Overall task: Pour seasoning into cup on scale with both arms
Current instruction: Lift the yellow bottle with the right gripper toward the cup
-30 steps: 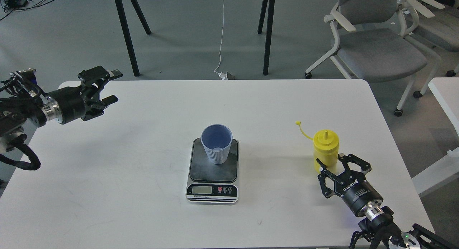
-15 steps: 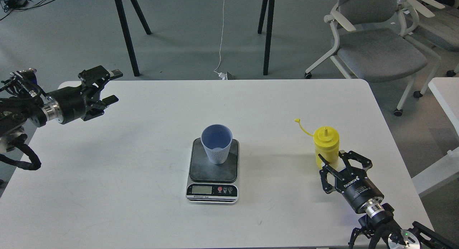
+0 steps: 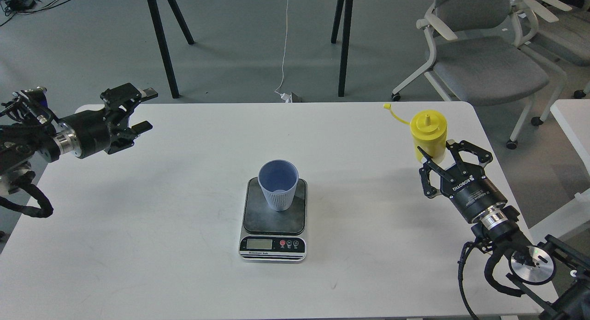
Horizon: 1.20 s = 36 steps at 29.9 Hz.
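Observation:
The light blue ribbed cup (image 3: 278, 184) stands upright on the dark plate of the scale (image 3: 274, 218) at the table's middle front. My right gripper (image 3: 439, 156) is shut on the lower part of the yellow seasoning bottle (image 3: 428, 132) and holds it upright, lifted above the table at the right. Its tethered cap (image 3: 387, 107) hangs off to the left, and the nozzle points up. My left gripper (image 3: 138, 109) is open and empty above the table's far left corner, far from the cup.
The white table (image 3: 193, 181) carries only the scale and the cup. Its right edge lies just past my right arm. Grey office chairs (image 3: 484, 57) stand beyond the far right corner. Black table legs (image 3: 161, 43) stand behind the table.
My right gripper has closed on the bottle and lifted it up and away from the table front. The left arm has barely moved.

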{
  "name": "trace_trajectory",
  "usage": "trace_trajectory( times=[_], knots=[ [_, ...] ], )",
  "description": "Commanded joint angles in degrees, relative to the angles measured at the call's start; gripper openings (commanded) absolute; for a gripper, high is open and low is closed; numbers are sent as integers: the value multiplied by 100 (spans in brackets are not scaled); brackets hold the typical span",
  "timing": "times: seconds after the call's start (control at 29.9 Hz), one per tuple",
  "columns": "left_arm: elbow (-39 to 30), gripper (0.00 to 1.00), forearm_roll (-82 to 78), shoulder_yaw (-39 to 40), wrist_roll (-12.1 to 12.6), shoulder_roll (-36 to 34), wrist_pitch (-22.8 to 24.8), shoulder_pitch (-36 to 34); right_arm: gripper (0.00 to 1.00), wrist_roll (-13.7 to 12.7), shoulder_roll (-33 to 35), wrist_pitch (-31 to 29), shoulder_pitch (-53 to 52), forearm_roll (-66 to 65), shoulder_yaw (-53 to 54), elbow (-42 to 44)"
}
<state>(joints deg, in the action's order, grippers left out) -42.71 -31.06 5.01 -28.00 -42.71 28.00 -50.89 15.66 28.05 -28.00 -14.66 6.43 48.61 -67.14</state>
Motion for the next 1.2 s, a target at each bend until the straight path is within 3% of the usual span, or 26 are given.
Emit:
trace_trajectory(
  times=[0.0,0.57,1.04,1.17],
  knots=[
    [-9,99,3,0,0,0,0,0,36,-2,17,0,-563,-536,-36,-9],
    [-9,99,3,9,0,-35,0,9,36,200,8,0,-2954,-2857,-1626,140],
    [-9,99,3,17,0,-9,0,9,36,376,-80,163,-4343,-4053,-2611,1080],
    [-9,99,3,17,0,-18,0,9,36,385,-378,172,-4537,-4430,-2707,1466]
  ],
)
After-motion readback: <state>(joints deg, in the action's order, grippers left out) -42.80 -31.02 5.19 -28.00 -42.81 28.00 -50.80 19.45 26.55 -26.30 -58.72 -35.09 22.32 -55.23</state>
